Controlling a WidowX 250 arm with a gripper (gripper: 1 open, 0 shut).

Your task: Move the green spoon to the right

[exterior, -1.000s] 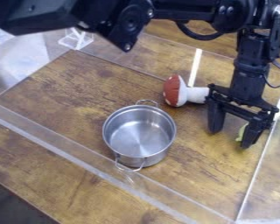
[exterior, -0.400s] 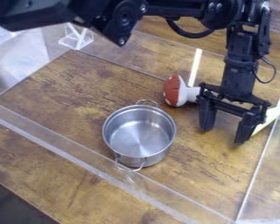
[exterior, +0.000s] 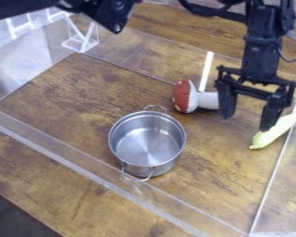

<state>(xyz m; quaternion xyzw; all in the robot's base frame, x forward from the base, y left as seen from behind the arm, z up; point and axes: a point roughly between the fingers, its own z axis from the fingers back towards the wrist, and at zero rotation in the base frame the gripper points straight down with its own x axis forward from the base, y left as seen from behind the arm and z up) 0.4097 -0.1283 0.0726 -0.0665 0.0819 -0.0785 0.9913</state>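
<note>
The green spoon (exterior: 273, 132), a slim yellow-green curved utensil, lies on the wooden table near the right edge, slanting up to the right. My gripper (exterior: 250, 102) hangs above the table just left of the spoon, open, with nothing between its black fingers (exterior: 225, 100). The spoon's lower tip sits below the right finger, apart from it.
A red-brown-capped toy mushroom (exterior: 188, 93) lies left of the gripper, with a thin cream-white stick (exterior: 206, 71) behind it. A steel pot (exterior: 147, 141) stands at the table's middle front. Clear acrylic walls (exterior: 138, 185) border the table. A clear stand (exterior: 79, 37) sits at back left.
The gripper has risen and moved back, away from the spot at the right edge. The green spoon, earlier hidden behind the fingers, now lies uncovered on the table.
</note>
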